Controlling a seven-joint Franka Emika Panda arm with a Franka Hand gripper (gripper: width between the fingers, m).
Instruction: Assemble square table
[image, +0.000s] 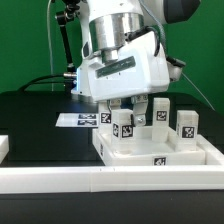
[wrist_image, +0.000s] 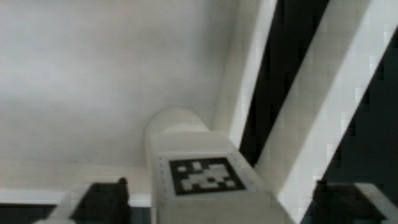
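The square tabletop (image: 155, 152) lies flat on the black desk (image: 35, 120), near its front edge, a small gap away from the long white border rail (image: 100, 180) that runs along that edge. Four legs stand upright on the slab. The gripper (image: 141, 105) hangs directly over the front-left leg, its jaws spread on either side of it. In the wrist view both fingertips (wrist_image: 103, 198) stand clear of that leg, with dark gaps between — so it looks released, not clamped. Behind the slab, flat on the desk, lies the marker board (image: 78, 120).

These look like light, rigid plastic parts: smooth and likely a little slippery, yet not fragile. A leg is best taken across its two flat side faces, about mid-height, squarely — a tilted pinch could twist it or bump its neighbour (image: 160, 112). The slab itself seems too wide to pinch except at its raised rim.
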